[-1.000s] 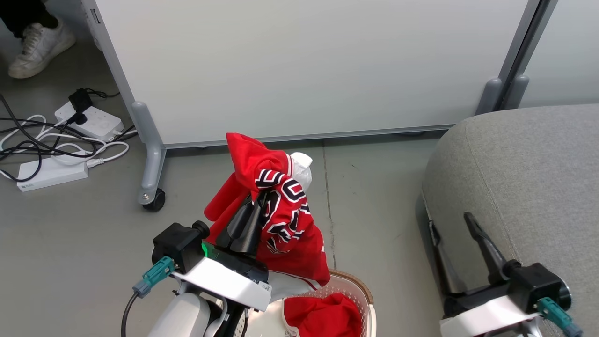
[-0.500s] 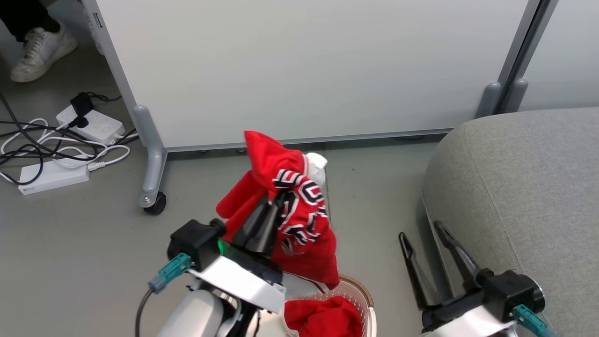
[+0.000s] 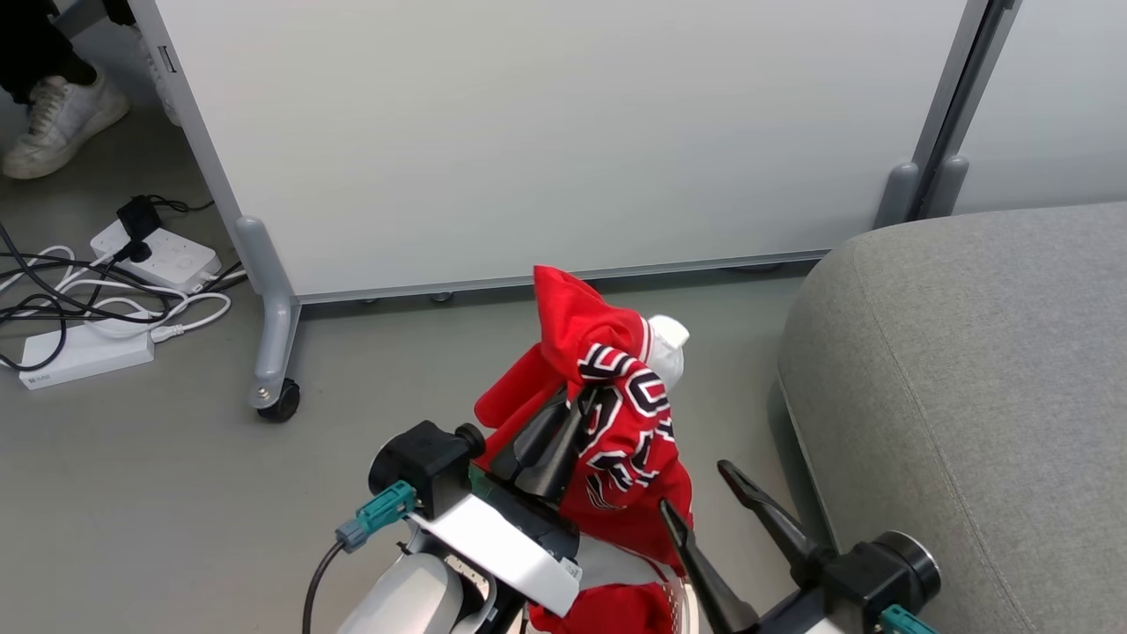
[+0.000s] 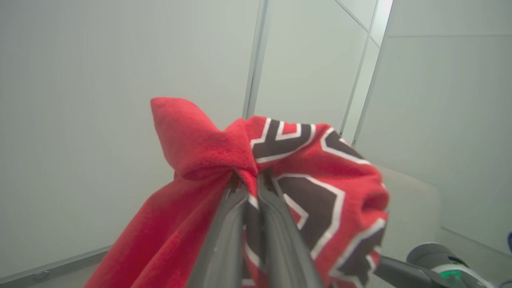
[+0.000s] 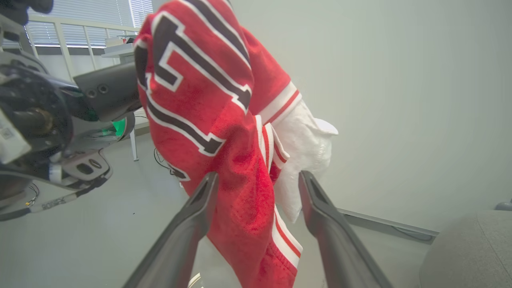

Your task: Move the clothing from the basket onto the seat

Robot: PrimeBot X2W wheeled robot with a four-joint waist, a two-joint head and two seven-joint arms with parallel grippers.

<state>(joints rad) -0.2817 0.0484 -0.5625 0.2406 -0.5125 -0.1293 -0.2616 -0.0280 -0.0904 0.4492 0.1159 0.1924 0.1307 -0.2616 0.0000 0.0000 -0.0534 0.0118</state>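
Red clothing [image 3: 629, 414] hangs bunched from my left gripper [image 3: 574, 403], which is clamped on a fold that hides its tips. My right gripper [image 3: 696, 486] is spread wide, straddling the hanging hem; I cannot tell whether it touches. The grey seat [image 3: 968, 396] lies just right. The basket [image 3: 685, 608] is almost cut off below.

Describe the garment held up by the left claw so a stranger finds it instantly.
Left of the big grey seat, the left claw pinches a hanging garment. Unlike the red cloth beneath it, it bears black, white-edged lettering.
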